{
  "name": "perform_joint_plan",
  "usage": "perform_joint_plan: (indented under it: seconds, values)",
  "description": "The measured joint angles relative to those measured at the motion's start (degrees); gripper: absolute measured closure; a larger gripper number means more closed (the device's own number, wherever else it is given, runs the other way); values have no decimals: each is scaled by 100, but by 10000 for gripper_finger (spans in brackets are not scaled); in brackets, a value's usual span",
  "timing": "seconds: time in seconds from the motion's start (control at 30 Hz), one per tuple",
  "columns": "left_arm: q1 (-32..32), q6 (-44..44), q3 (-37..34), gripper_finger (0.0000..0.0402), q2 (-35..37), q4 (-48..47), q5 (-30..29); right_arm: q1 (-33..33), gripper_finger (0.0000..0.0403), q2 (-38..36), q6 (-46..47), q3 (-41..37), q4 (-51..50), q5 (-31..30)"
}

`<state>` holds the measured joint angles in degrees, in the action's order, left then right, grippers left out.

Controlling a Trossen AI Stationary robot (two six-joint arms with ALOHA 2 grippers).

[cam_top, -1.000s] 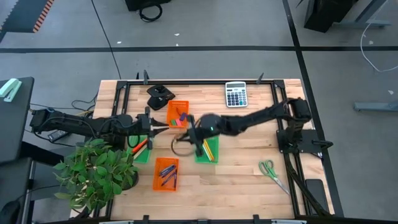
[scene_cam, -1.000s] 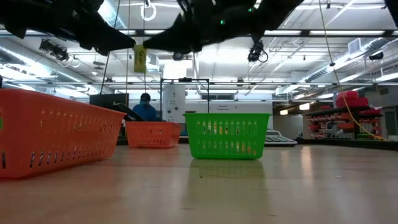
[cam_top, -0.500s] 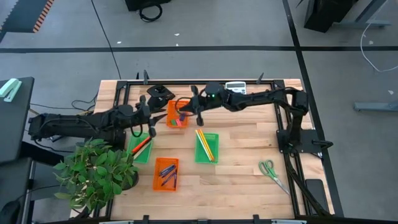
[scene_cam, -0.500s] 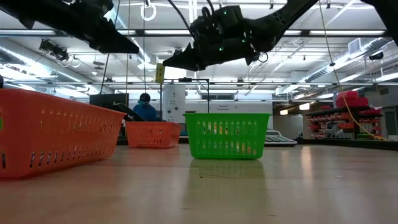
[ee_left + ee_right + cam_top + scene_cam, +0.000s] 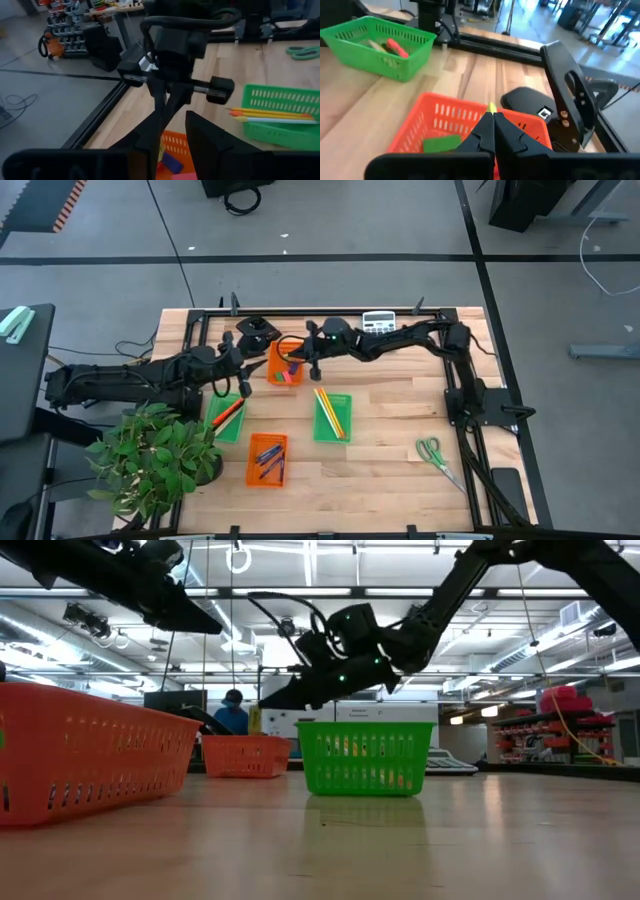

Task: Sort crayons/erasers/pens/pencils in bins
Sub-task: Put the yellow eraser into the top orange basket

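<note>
right gripper (image 5: pixel 492 131) closed over orange bin (image 5: pixel 451 121) | left gripper (image 5: pixel 240 372) beside it

Both arms are reaching inward over the far half of the surface (image 5: pixel 400 440), the right claw (image 5: pixel 291 362) pinching its fingers together, the left claw (image 5: pixel 246 377) hanging beside it with fingers parted.

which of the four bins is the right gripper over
The orange bin at the table's far side, holding erasers. The right gripper hangs at its edge; the other orange bin sits near the front.
</note>
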<state>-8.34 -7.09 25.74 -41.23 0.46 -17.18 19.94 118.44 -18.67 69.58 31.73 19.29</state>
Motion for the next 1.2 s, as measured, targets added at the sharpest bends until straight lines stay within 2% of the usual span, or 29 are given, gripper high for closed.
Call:
perform_joint_plan:
  seconds: [0.07,0.17,0.5,0.63,0.73,0.9,1.07,1.2]
  values:
    - [0,2,0,305,0,-51,-93,-5,395,178,2,46,268,-53]
    - [2,62,4,312,0,-46,-113,-9,395,342,10,216,166,-190]
    - [188,531,7,315,0,-654,-121,-9,393,167,-34,363,-1094,-806]
    - [286,843,7,316,0,-744,-119,-4,392,152,-10,367,-1284,-840]
    - [446,1234,7,319,2,-1136,-99,-10,392,219,-43,365,-1308,-838]
    - [656,1397,7,317,0,-1673,-113,77,392,283,-53,365,-1311,-865]
    - [654,1237,7,322,0,-1438,-246,164,390,273,116,365,-1236,-677]
    - [654,794,7,328,0,-988,-477,151,371,272,118,365,-1237,-564]
